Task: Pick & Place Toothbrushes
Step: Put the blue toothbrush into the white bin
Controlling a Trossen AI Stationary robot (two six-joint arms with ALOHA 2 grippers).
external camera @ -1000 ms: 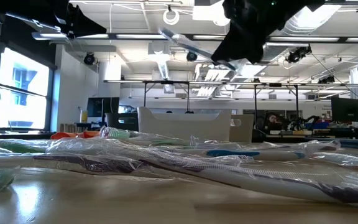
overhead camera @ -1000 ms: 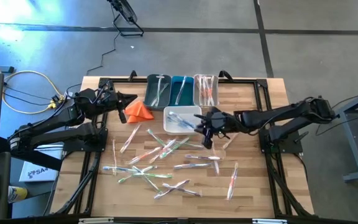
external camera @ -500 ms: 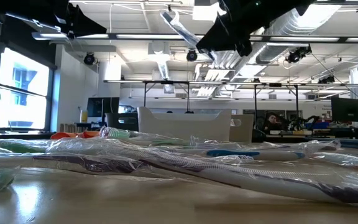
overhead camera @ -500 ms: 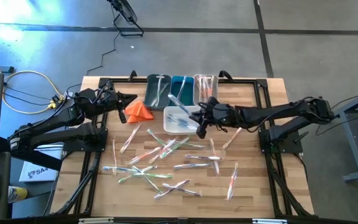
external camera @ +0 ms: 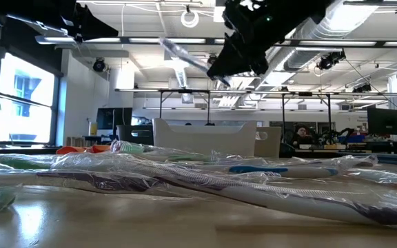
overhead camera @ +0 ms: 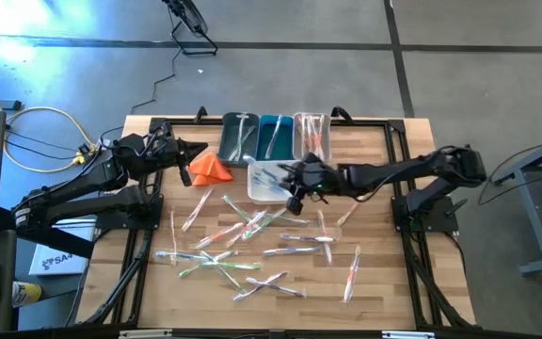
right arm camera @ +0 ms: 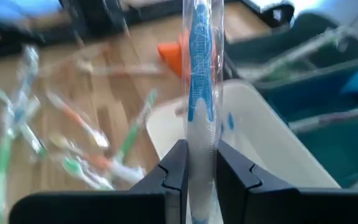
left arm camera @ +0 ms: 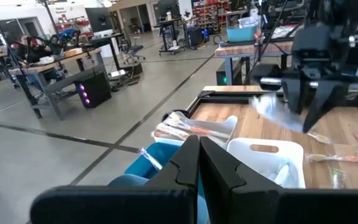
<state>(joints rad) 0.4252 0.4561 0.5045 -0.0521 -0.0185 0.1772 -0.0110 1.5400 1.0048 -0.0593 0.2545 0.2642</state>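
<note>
A wooden counter (overhead camera: 384,282) is seen from directly above, with a dark robot arm on each side. The right arm reaches across toward the middle, and its pincer (overhead camera: 295,185) hangs over the white bin (overhead camera: 258,191), at the bin's three o'clock edge. This right pincer is pinching a blue-handled toothbrush (right arm camera: 201,68) in a clear wrapper; in the right wrist view the brush stands up between the two dark fingers (right arm camera: 174,169), with the white bin below it. From counter height, the brush (external camera: 185,57) is lifted well above the counter and tilted.

Three more bins stand side by side at twelve o'clock from the white one, touching each other: a dark green bin (overhead camera: 239,137), a teal bin (overhead camera: 275,137) and a clear bin (overhead camera: 311,135), each with toothbrushes inside. An orange folded cloth (overhead camera: 210,167) lies at nine o'clock from the white bin.

Many wrapped toothbrushes (overhead camera: 233,235) lie scattered and crossing one another at six o'clock from the bins, filling the near half of the counter.

The left arm waits at the counter's nine o'clock edge, its pincer (overhead camera: 184,157) just beside the orange cloth. In its wrist view the fingers are pressed together.
</note>
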